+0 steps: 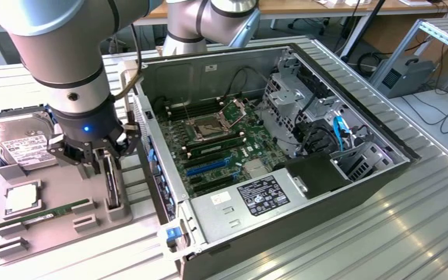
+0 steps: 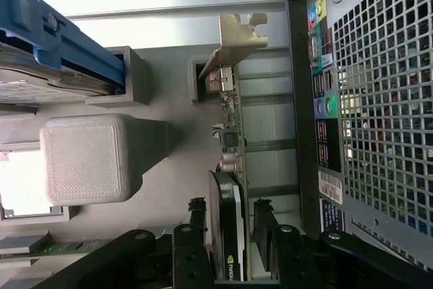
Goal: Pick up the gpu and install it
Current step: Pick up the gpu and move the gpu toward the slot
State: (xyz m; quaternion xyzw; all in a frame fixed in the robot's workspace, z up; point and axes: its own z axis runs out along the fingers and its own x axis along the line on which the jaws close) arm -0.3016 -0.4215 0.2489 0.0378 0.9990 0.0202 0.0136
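Note:
The gpu (image 1: 114,182) stands on its edge in a slot of the grey holder tray (image 1: 60,230), at the exterior view's left beside the open computer case (image 1: 364,175). In the wrist view the gpu (image 2: 231,167) shows its green card, black cooler and silver end bracket (image 2: 240,35). My gripper (image 1: 103,158) is lowered over the card's upper edge. The gripper (image 2: 230,220) is open, one black finger (image 2: 197,225) on each side of the card, with small gaps between the fingers and the card.
On the tray lie a silver hard drive (image 1: 21,143), a CPU (image 1: 21,198) and a RAM stick (image 1: 45,213). The motherboard (image 1: 224,149) with blue slots (image 1: 208,168) lies inside the case. The case's perforated rear panel (image 2: 379,99) is close beside the gpu.

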